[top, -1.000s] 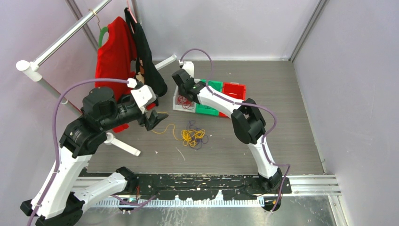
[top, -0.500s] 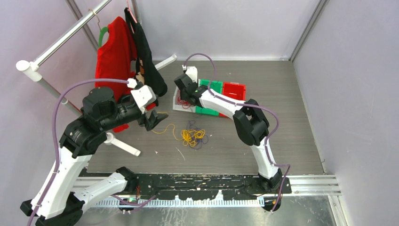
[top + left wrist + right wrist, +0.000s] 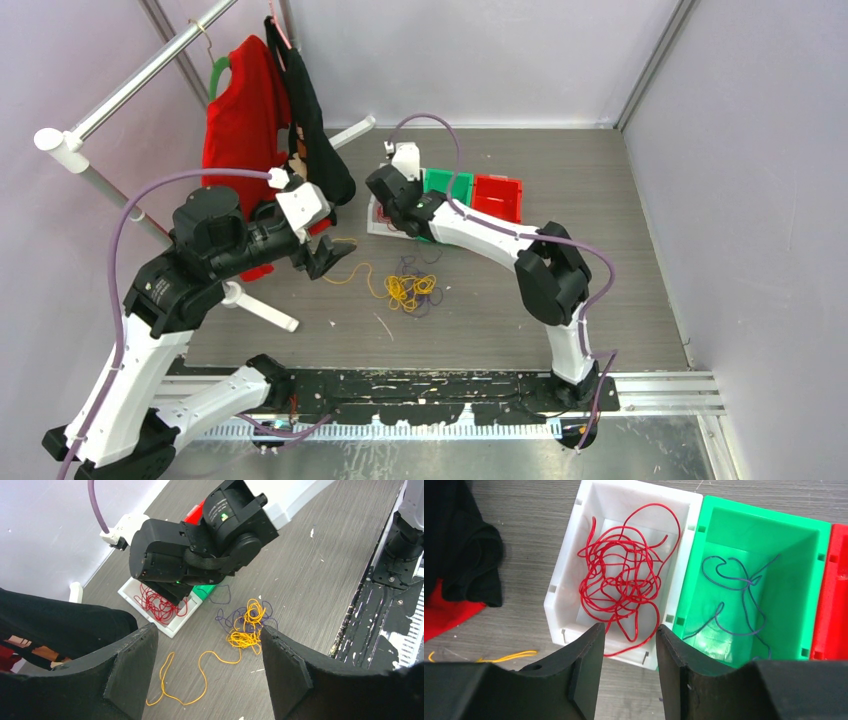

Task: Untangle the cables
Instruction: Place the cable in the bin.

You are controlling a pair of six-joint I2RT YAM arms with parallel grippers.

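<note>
A tangle of yellow-orange and purple cables [image 3: 412, 288] lies on the floor, with one yellow strand [image 3: 352, 272] trailing left. In the left wrist view the tangle [image 3: 245, 630] lies below my open, empty left gripper [image 3: 206, 635]. Red cables [image 3: 624, 580] lie bundled in a white bin [image 3: 639, 487], one loop hanging over its near wall. A purple cable [image 3: 739, 585] lies in the green bin [image 3: 804, 555]. My right gripper [image 3: 629, 630] is open and empty above the white bin's near wall. In the top view, the left gripper [image 3: 330, 255] and right gripper [image 3: 398, 212] show.
A red bin [image 3: 497, 195] stands right of the green one. Red and black clothes [image 3: 270, 100] hang from a rack [image 3: 130, 85] at the back left, its white foot [image 3: 262, 310] on the floor. Black cloth [image 3: 459, 545] lies left of the white bin.
My right gripper has moved nearer over the white bin, toward its front wall, and its elbow has swung right. The left arm has hardly moved.
</note>
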